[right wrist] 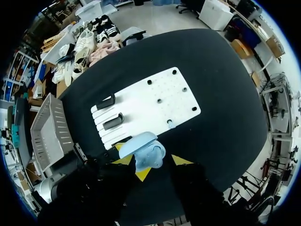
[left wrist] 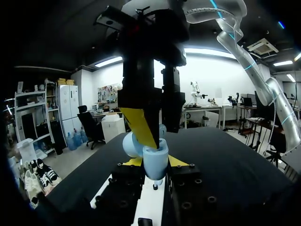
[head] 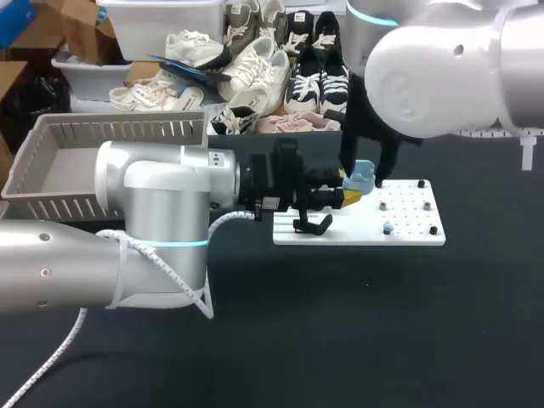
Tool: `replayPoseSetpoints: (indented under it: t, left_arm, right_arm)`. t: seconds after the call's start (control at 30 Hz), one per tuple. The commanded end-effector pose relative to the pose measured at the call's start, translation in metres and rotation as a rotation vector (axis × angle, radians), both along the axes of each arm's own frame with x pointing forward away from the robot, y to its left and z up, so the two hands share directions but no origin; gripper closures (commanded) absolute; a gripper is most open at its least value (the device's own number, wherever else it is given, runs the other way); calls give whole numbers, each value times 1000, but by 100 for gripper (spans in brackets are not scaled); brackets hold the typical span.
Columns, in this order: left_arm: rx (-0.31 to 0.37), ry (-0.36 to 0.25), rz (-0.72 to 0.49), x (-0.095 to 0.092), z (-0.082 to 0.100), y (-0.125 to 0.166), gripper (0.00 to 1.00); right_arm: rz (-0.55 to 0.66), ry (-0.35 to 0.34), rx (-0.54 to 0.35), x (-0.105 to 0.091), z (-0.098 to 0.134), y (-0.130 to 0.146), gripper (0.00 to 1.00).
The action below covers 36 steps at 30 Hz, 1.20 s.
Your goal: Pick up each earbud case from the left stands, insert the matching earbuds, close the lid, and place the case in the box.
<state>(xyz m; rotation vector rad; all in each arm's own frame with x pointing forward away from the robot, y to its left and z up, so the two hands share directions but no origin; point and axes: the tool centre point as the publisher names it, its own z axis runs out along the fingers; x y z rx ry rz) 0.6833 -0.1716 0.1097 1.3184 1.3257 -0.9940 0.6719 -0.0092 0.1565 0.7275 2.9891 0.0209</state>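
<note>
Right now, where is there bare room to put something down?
Bare black table lies in front of the white board and to its right. Crowded: the board's left end, where the left gripper and right gripper meet at the blue case by a black stand.

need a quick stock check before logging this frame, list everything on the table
earbud case: one, light blue, lid open, held above the board's edge
earbud: one, light blue, on the board
board: one, white, mid-table
stands: at least two, black, at the board's box-side end
pegs: several, black, on the board
box: one, grey, slatted, table's left
table: one, black
left gripper: yellow tips, clamping the case
right gripper: yellow tips, at the case
</note>
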Motion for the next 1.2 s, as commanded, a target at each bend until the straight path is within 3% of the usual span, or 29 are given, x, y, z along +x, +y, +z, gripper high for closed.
replayPoseSetpoints:
  t: [0.03,0.43,1.2]
  left_arm:
    - [-2,-2,3,0,-1,0,100]
    - [-2,-2,3,0,-1,0,100]
    - [-2,-2,3,0,-1,0,100]
  right_arm:
    - [-2,-10,-2,-5,4,-1,56]
    - [12,-23,2,-18,8,-3,60]
    - [-3,-5,4,-20,5,-13,65]
